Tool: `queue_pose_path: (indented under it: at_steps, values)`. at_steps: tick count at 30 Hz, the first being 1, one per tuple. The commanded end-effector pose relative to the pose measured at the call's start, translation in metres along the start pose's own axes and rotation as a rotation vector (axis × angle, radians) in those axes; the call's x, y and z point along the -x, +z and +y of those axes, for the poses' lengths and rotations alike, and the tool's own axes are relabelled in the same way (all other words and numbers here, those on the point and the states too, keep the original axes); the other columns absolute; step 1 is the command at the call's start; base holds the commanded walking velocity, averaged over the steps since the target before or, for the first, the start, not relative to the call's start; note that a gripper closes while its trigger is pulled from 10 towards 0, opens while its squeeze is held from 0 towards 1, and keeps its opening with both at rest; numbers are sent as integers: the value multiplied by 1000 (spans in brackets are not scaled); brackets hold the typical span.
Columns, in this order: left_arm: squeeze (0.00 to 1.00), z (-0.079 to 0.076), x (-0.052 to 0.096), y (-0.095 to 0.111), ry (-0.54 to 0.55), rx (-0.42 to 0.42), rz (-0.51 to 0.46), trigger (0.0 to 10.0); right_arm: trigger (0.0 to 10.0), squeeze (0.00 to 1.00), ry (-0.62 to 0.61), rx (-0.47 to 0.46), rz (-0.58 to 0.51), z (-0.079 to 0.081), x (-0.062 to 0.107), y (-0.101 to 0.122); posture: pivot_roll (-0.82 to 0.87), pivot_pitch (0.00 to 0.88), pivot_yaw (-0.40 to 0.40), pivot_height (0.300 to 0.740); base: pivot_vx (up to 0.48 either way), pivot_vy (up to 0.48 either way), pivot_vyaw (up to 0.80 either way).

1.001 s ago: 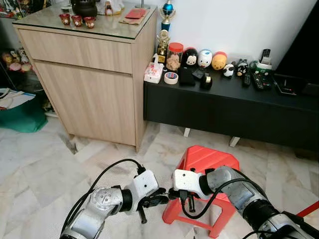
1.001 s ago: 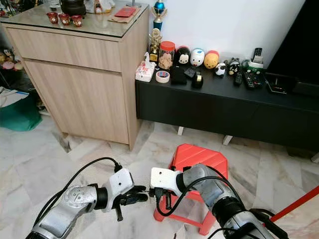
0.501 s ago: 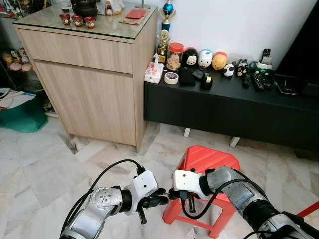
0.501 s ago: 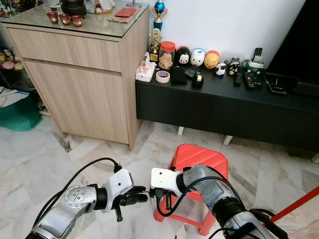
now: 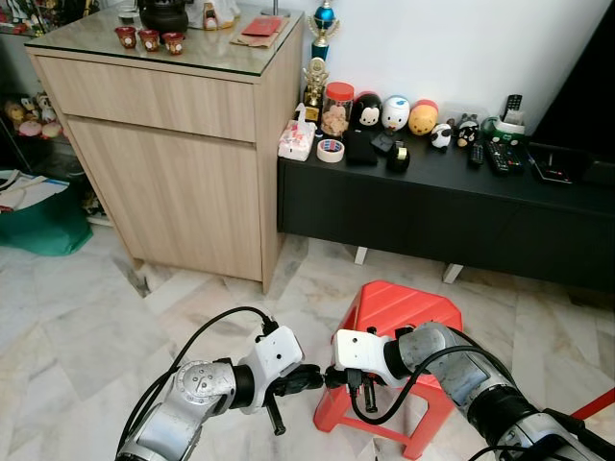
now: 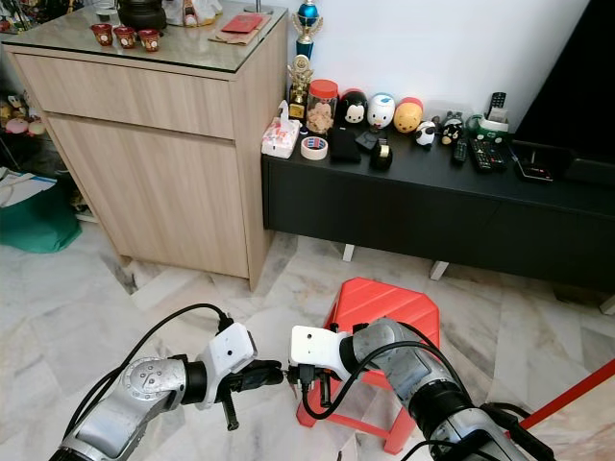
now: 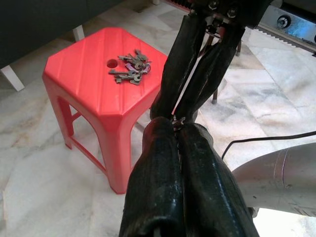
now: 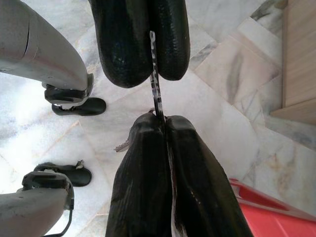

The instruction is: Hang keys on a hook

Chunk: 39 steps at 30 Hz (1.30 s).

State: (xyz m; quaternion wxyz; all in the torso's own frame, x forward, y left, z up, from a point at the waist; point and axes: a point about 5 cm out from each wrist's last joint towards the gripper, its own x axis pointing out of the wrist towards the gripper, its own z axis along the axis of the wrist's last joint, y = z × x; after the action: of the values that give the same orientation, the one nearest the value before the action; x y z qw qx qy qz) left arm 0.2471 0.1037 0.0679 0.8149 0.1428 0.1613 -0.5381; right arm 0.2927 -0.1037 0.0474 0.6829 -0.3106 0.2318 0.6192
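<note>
Here, L end effector (image 7: 178,129) & R end effector (image 8: 159,123) both clamped on one key (image 8: 155,79), tip-to-tip; no legible writing.

Even, diffuse indoor daylight; head views sharp throughout, with mild wide-angle bowing at the edges. Glare lies on the glass top of the cabinet (image 5: 192,53) and soft sheen on the marble floor (image 5: 77,317). The red stool (image 7: 98,89) casts a faint shadow. In both wrist views the near black fingers (image 8: 158,173) are slightly soft and dark.
</note>
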Motion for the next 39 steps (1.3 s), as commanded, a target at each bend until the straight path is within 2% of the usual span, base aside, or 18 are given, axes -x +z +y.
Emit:
queue_pose_path:
  at_steps: [1, 11, 12, 13, 14, 25, 33, 34, 38, 39]
  values:
    - [0, -8, -6, 9, -46, -2, -44, 0, 10000, 0, -28, 9, -3, -6, 3, 3, 80, 0, -97, 740, 0, 0, 0]
    - [0, -9, -9, 12, -34, 3, -70, 0, 10000, 0, -30, 2, -3, -6, 3, 2, 81, 0, -99, 740, 0, 0, 0]
    - [0, -9, -9, 12, -34, 4, -70, 0, 10000, 212, -31, 1, -3, -6, 3, 2, 81, 0, -99, 740, 0, 0, 0]
    - [0, -8, -9, 12, -34, 5, -71, 0, 10000, 918, -37, -4, -7, -7, 3, 2, 82, 0, -98, 740, 0, 0, 0]
    - [0, -8, -8, 12, -33, 7, -72, 0, 10000, 1000, -44, -11, -16, -8, 3, 4, 82, 0, -98, 740, 0, 0, 0]
    - [0, -8, -7, 9, -30, 13, -63, 0, 10000, 1000, -92, -22, -51, -16, 7, 9, 81, 0, -97, 740, 0, 0, 0]
    - [0, -7, -8, 1, 0, 30, -50, 0, 10000, 1000, -199, -51, -104, -31, 21, 13, 70, 0, -95, 740, 0, 0, 0]
    - [0, -6, -8, 0, 10, 32, -50, 0, 10000, 31, -223, -62, -116, -34, 24, 14, 70, 0, -95, 740, 0, 0, 0]
    - [0, -3, -8, -1, 58, 39, -61, 0, 10000, 0, -347, -130, -185, -47, 38, 16, 70, 0, -95, 740, 0, 0, 0]
    - [0, -2, -7, -4, 76, 46, -60, 0, 10000, 0, -411, -181, -227, -53, 45, 16, 61, 0, -94, 740, 0, 0, 0]
